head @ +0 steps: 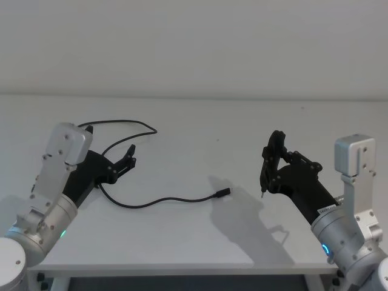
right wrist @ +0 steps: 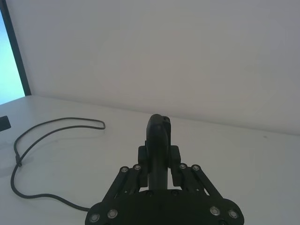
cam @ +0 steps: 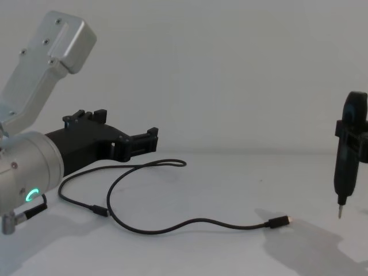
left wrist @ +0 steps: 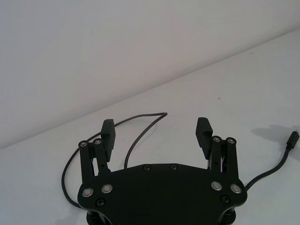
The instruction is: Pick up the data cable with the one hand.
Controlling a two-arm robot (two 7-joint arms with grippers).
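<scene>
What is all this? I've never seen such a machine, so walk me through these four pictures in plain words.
This is a robot with two arms, each ending in a two-finger gripper. The head picture looks down on the white table from the robot's head. The chest picture looks across it from lower down. The other two come from a camera on each wrist. One thing lies on the table: a long black data cable, curled in loose loops, with a small plug at its end. The left gripper hangs open above the cable's left part and holds nothing. The right gripper holds a black, pen-like tool and hangs off to the right, apart from the cable.
</scene>
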